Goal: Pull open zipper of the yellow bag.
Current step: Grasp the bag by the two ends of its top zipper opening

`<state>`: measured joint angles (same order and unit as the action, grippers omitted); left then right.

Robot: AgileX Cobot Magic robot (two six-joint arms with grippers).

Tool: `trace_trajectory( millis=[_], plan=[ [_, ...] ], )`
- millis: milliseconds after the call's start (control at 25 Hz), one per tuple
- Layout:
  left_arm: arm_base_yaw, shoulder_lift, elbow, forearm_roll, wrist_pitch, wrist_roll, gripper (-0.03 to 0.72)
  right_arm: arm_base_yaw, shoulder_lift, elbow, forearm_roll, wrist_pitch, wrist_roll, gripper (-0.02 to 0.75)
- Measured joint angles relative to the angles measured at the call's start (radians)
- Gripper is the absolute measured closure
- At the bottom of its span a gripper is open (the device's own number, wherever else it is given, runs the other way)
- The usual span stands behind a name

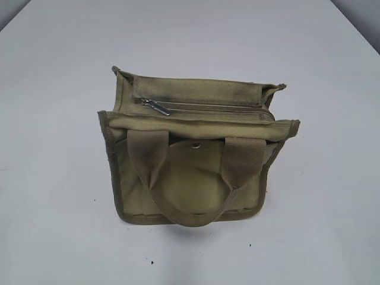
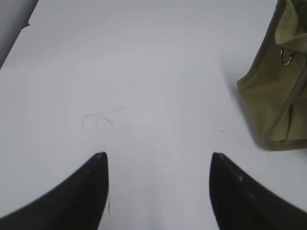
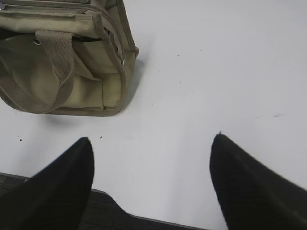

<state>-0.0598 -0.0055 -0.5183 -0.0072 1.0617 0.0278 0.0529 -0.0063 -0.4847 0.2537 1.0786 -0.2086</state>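
I am seeing the white bench (image 1: 53,196) carrying the yellow bag (image 1: 196,178), which is sitting upright at its middle. The zipper (image 1: 208,107) is running across the bag's top, its pull tab (image 1: 155,106) lying at the left end. My left gripper (image 2: 158,165) and right gripper (image 3: 153,148) are both hanging with fingers spread wide and grasping nothing, the bag lying well ahead of each.

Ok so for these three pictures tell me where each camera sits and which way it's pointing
Exterior view: in front and above, looking down at a slant on the yellow bag and its zipper on the white table; no part of the robot shows.
Left wrist view: on the left arm, facing the table past the open left gripper; the bag's end is at right.
Right wrist view: on the right arm, facing the table past the open right gripper; the bag is at upper left.
Shared: all three show the bag.
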Motion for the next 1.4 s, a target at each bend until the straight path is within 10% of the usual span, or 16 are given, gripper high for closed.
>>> trace_trajectory(
  millis=[1400],
  plan=[
    [-0.001, 0.0, 0.0, 0.0, 0.0, 0.0, 0.18, 0.0, 0.0, 0.0, 0.006, -0.003, 0.0, 0.155]
  ],
)
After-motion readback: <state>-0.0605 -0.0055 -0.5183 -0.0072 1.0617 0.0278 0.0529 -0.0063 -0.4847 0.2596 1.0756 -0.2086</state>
